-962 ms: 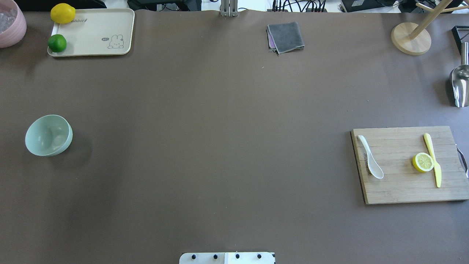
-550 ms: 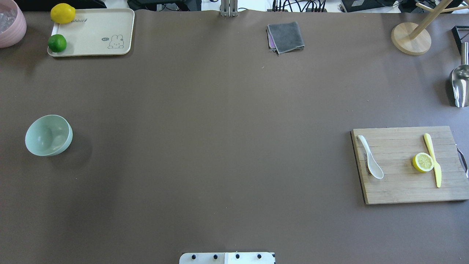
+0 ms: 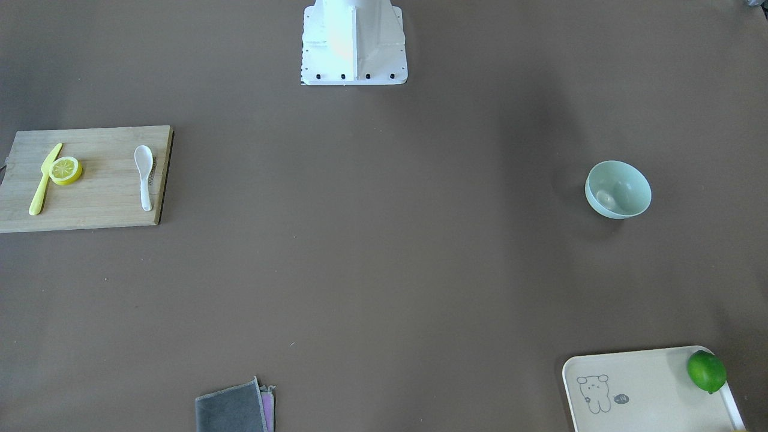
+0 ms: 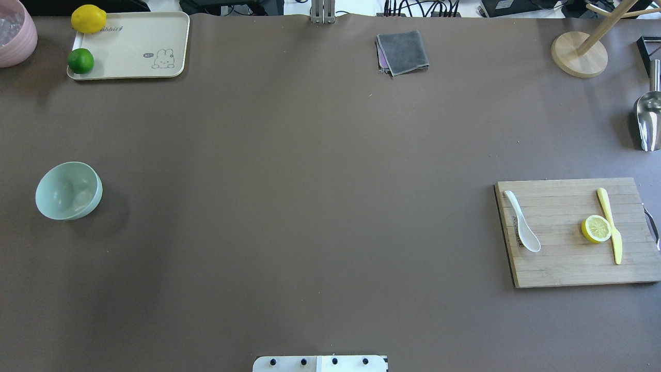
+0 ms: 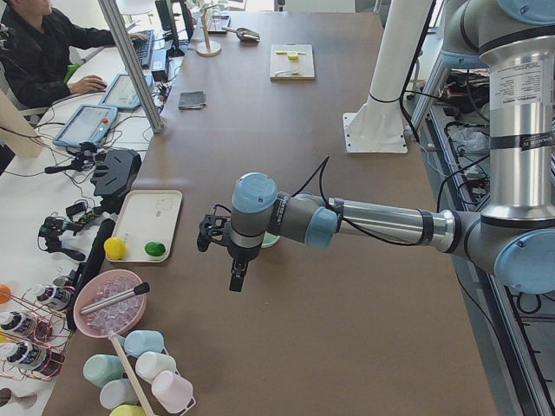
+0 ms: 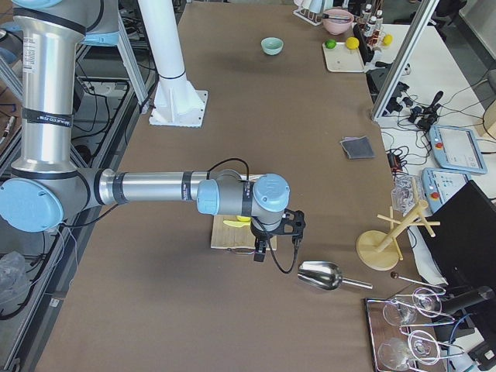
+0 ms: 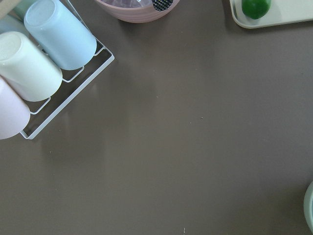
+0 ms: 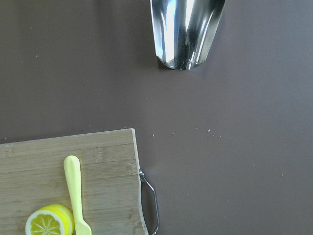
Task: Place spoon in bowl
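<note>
Brown mat [image 4: 310, 206] is stretching out from our base at 6 o'clock, and we are judging ourselves to be at the very start, with the reach for the spoon not yet made.

At 3 o'clock the spoon [image 4: 521, 221] is lying ungripped on the board [image 4: 568, 266], just beside its 9 o'clock edge. Its scoop is toward us and its handle is pointing off at 11. The right gripper [image 6: 260, 253] is hanging over the board's 3 o'clock end, past the lemon slice [image 4: 596, 229] and knife [image 4: 609, 225]. We cannot tell whether its jaws are wide or narrow. At 9 o'clock the bowl [image 4: 68, 190] is sitting with its mouth open and tipped a little. The left gripper [image 5: 236, 279] is hanging near it, and again we cannot tell its opening.

Next we are needing the right arm to come in toward 9 and drop onto the thick handle. The glossy handle is lying low on the wood and so close to the board's edge that one finger may be catching that edge.

The carry looks open, since nothing is standing on the mat between board and bowl. Farther off, the scoop [image 4: 648, 121] at 2, the cloth [image 4: 403, 51] at 12 and the tray [image 4: 129, 46] at 10 are all lying well apart from that line.
</note>
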Action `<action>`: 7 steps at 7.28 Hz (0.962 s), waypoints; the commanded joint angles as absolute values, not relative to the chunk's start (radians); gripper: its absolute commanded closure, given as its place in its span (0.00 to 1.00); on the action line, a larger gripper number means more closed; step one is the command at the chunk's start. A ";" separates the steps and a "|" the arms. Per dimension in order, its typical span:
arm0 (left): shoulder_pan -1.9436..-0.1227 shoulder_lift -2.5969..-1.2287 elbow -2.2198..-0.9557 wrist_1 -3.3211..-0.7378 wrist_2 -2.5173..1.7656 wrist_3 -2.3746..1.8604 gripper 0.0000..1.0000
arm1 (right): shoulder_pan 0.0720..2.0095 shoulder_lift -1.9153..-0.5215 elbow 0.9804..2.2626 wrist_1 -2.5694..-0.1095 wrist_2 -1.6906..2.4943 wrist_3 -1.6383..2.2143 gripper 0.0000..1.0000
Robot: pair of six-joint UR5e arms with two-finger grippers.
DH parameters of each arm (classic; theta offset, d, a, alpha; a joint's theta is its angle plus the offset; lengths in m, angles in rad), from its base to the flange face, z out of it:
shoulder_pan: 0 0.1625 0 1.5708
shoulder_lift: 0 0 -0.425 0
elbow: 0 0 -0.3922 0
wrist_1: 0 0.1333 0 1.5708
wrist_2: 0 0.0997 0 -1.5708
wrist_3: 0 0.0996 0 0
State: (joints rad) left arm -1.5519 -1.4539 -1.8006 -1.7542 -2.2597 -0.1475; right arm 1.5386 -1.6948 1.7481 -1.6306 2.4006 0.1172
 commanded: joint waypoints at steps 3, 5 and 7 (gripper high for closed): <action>-1.552 -1.456 -1.818 -1.755 -2.270 -0.149 0.02 | 1.539 -1.681 1.793 -1.634 2.408 0.117 0.00; -1.548 -1.485 -1.818 -1.784 -2.347 -0.147 0.02 | 1.537 -1.646 1.812 -1.632 2.398 0.117 0.00; -1.510 -1.529 -1.749 -1.847 -2.492 -0.158 0.02 | 1.537 -1.612 1.824 -1.634 2.418 0.107 0.00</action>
